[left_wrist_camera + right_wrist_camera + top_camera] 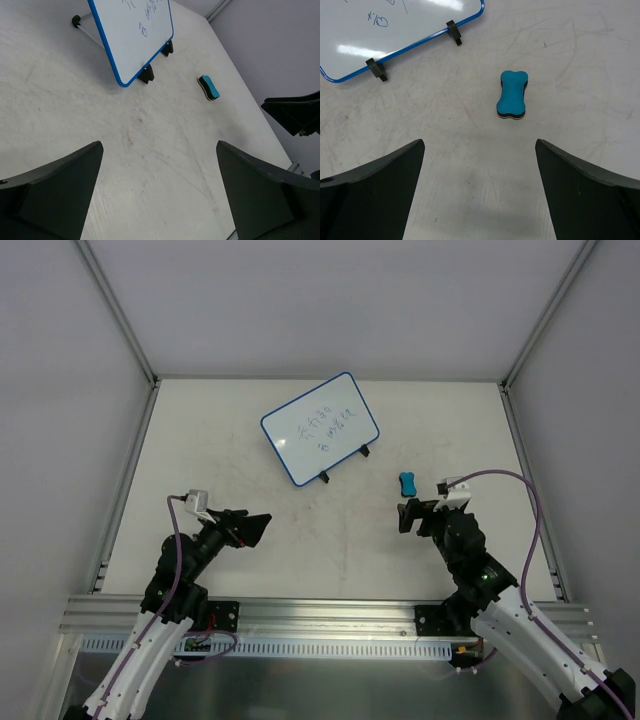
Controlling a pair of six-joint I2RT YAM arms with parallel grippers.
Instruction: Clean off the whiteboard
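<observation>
The whiteboard [320, 427], white with a blue rim and two black clip feet, stands tilted at the table's middle back and carries faint handwriting. It also shows in the left wrist view [132, 35] and in the right wrist view [385, 30]. A small blue bone-shaped eraser [406, 484] lies on the table to its right; it shows in the right wrist view [512, 95] and the left wrist view [209, 87]. My left gripper [255, 527] is open and empty, near the front left. My right gripper [408, 514] is open and empty, just in front of the eraser.
The table [330, 550] is pale and scuffed, with grey walls on three sides and a metal rail [320, 615] along the near edge. The right gripper's tips show at the right edge of the left wrist view [295, 115].
</observation>
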